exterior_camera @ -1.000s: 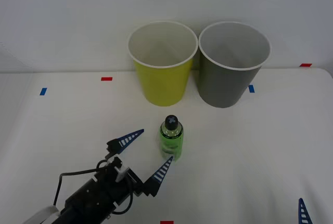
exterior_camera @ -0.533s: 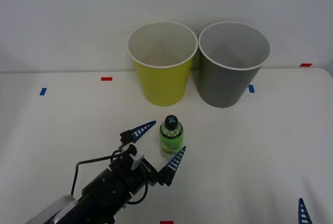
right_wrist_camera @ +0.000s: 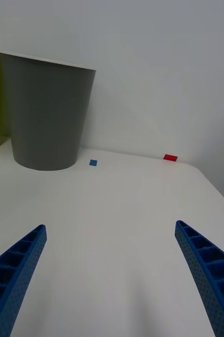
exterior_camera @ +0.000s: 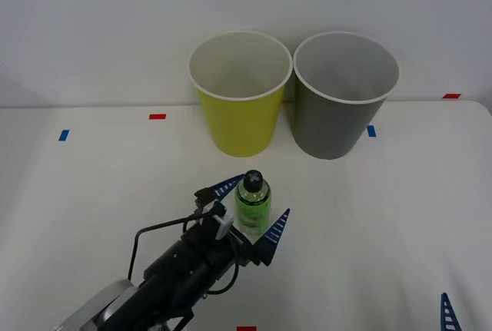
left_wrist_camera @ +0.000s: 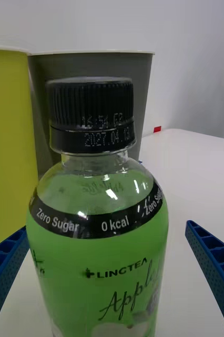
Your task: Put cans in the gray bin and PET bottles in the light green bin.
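A small clear PET bottle [exterior_camera: 252, 202] with a green label and black cap stands upright on the white table, in front of the light green bin [exterior_camera: 240, 93]. The gray bin [exterior_camera: 342, 100] stands right beside that bin, on its right. My left gripper [exterior_camera: 266, 193] is open, one blue finger on each side of the bottle [left_wrist_camera: 99, 237], with gaps to both fingers [left_wrist_camera: 214, 263]. My right gripper [right_wrist_camera: 112, 274] is open over bare table at the front right, facing the gray bin [right_wrist_camera: 46, 116]. Cans are out of view.
Small red tape marks [exterior_camera: 157, 116] and blue tape marks [exterior_camera: 64, 135] dot the table top. A white wall rises close behind the bins. The table's right edge curves off near a red mark [exterior_camera: 451, 96].
My left arm has pushed forward and to the right, so its open fingers went from short of the bottle to either side of it. The bottle and bins have stayed put.
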